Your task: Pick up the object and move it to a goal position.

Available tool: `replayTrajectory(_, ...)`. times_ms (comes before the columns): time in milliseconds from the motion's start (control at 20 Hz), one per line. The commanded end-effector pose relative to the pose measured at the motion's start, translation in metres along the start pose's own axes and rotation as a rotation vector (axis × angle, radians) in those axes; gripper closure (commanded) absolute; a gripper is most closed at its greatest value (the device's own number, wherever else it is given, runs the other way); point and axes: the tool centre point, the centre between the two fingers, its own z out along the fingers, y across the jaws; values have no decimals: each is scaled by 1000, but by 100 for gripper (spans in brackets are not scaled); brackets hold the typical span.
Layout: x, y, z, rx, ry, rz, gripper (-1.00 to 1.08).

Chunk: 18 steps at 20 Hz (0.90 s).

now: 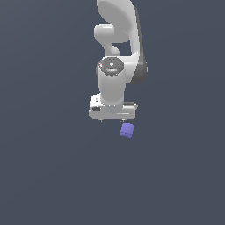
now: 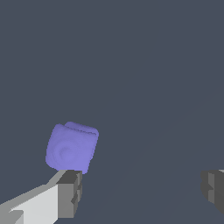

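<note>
Early yet — nothing grasped. Jaws spread wide above the worktop (image 1: 44,176), the violet-blue block (image 2: 72,147) lying just beside one fingertip (image 2: 70,192), not between. Still to do — centring, closing, lifting, carrying to goal.

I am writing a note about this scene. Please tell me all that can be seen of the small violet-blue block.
The violet-blue block is a small, matte, cube-like piece with rounded edges and a faint swirl on one face in the wrist view. It sits slightly turned on the plain dark surface. It lies free, not between the fingers: the open gripper is beside it, one finger near its edge. Contact cannot be told. In the exterior view it shows just below the gripper, toward that view's right.
</note>
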Motion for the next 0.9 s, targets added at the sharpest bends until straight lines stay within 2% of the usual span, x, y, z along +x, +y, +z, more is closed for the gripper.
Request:
replayTrajectory(0, 0, 0, 0, 0, 0, 0, -92)
replayTrajectory(400, 1, -14, 15, 5, 0, -24, -92)
replayTrajectory(850, 0, -19, 18, 5, 2, -10, -92)
